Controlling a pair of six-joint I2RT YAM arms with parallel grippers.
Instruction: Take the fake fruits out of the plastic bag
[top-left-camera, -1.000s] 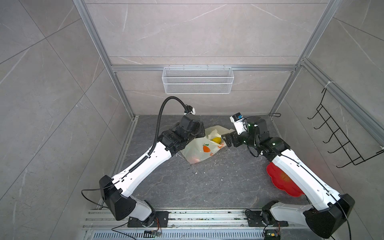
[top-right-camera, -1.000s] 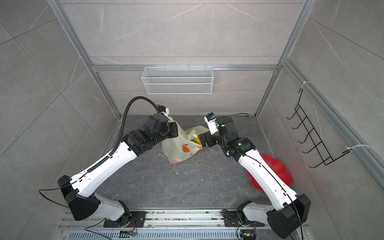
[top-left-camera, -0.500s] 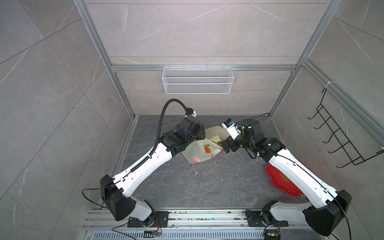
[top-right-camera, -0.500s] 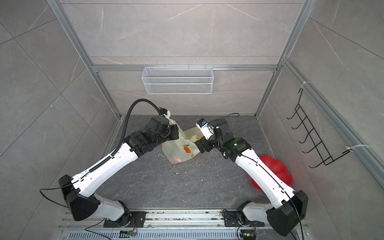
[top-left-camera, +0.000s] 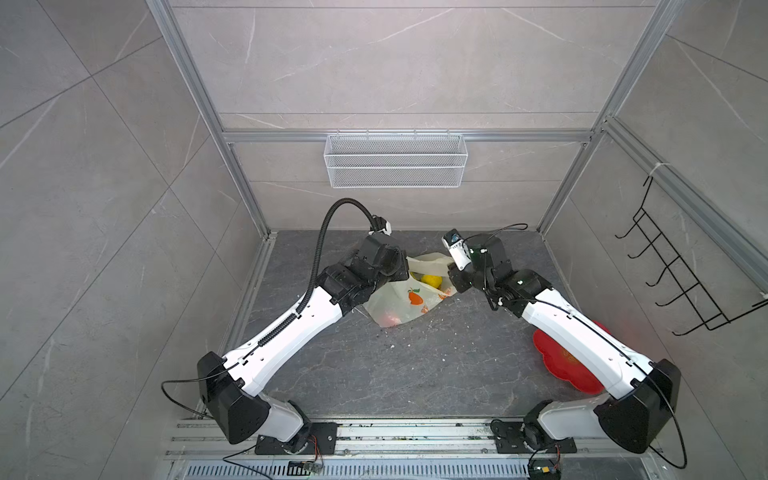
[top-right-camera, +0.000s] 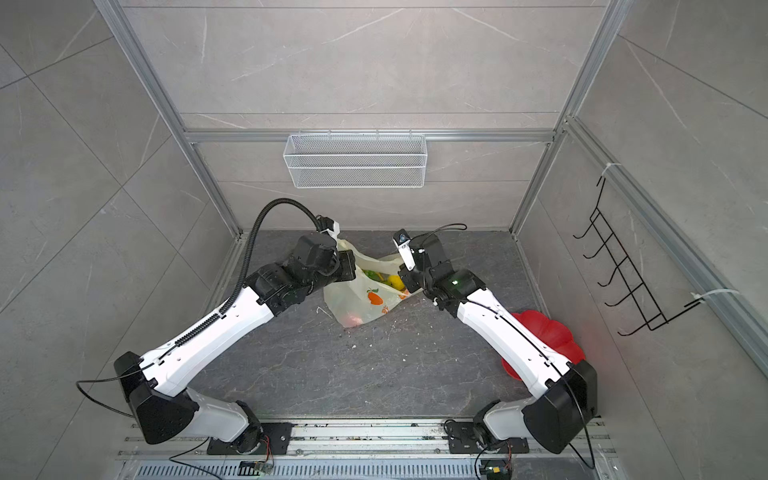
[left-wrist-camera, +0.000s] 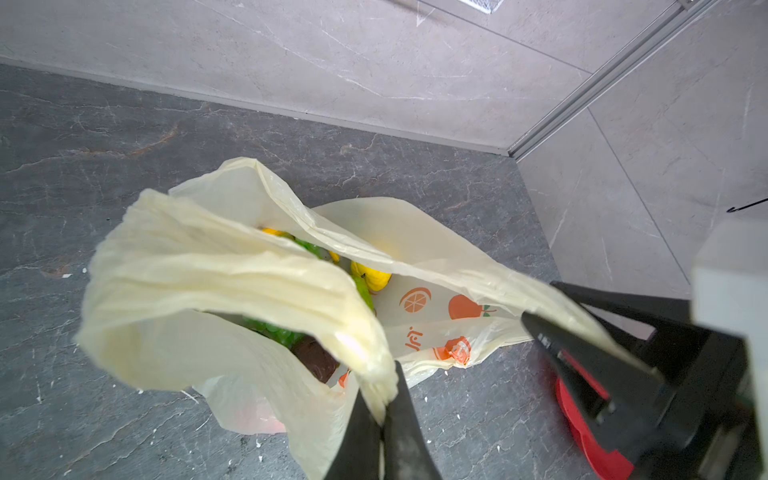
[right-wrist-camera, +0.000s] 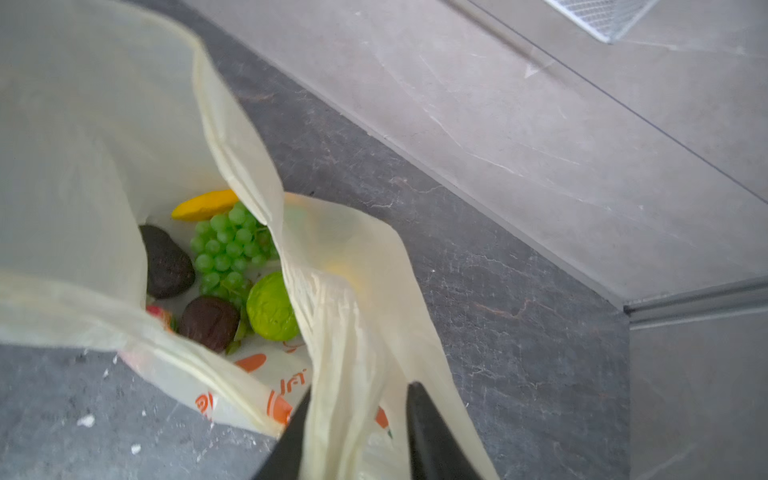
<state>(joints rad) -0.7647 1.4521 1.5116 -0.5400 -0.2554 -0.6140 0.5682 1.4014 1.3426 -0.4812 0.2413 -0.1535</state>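
Fake fruits (right-wrist-camera: 226, 249) are sitting deep inside the plastic bag (top-left-camera: 399, 305), which is resting on the table (top-left-camera: 395, 374). The left gripper (left-wrist-camera: 380, 388) is pinching one handle (left-wrist-camera: 249, 270) tight. The right gripper (right-wrist-camera: 361, 388) is reaching around the other handle (right-wrist-camera: 353, 324), but I cannot tell if it is squeezing. If it is missing, the thin bag could be slipping away and flopping shut over the fruits.

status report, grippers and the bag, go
Left gripper shut on a handle of the plastic bag. Right gripper: fingers straddle the other handle, grip unclear. Fake fruits inside, mouth open.
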